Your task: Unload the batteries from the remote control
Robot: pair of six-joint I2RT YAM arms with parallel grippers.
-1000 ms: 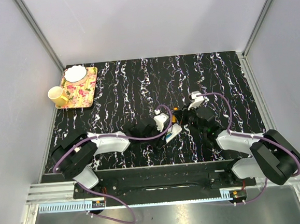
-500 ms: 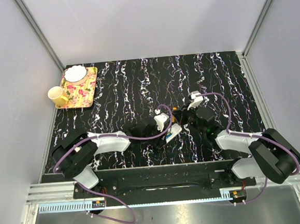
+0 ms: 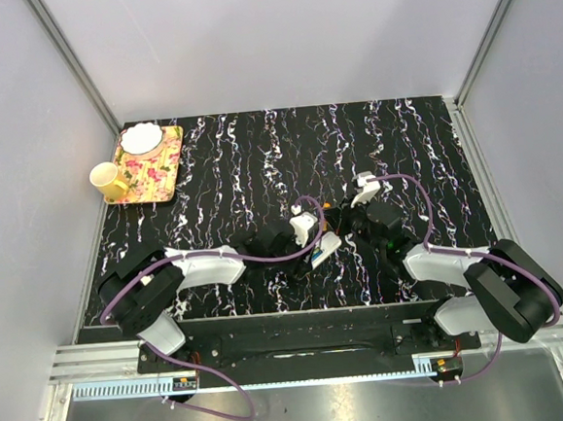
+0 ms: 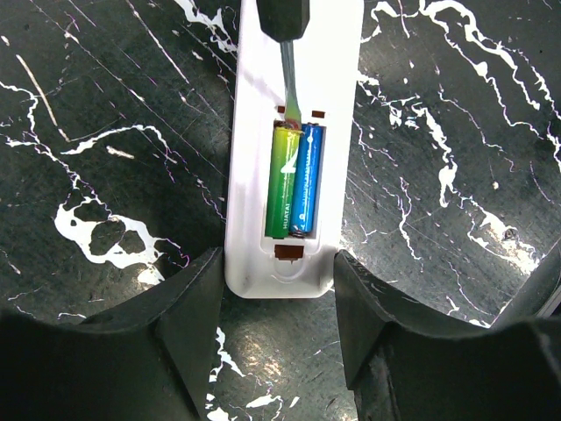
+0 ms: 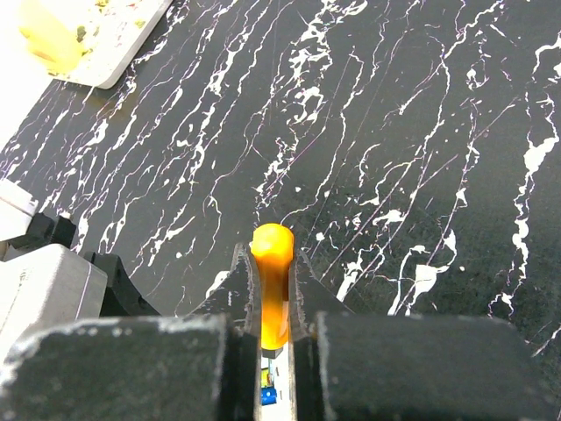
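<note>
The white remote [image 4: 294,70] lies back-up on the black marbled table, its battery bay open. Two batteries sit side by side in the bay, a green one [image 4: 283,180] and a blue one [image 4: 304,180]. My left gripper [image 4: 279,263] clamps the remote's near end, one finger against each side. My right gripper [image 5: 270,263] is shut on the orange handle of a screwdriver [image 5: 273,281]. The screwdriver's blade [image 4: 289,83] comes from the far side and its tip rests at the far end of the green battery. In the top view both grippers meet over the remote [image 3: 326,249] at the table's middle front.
A floral tray [image 3: 149,164] with a white bowl [image 3: 142,139] sits at the far left corner, with a yellow cup [image 3: 108,180] beside it. Grey walls close in the table on three sides.
</note>
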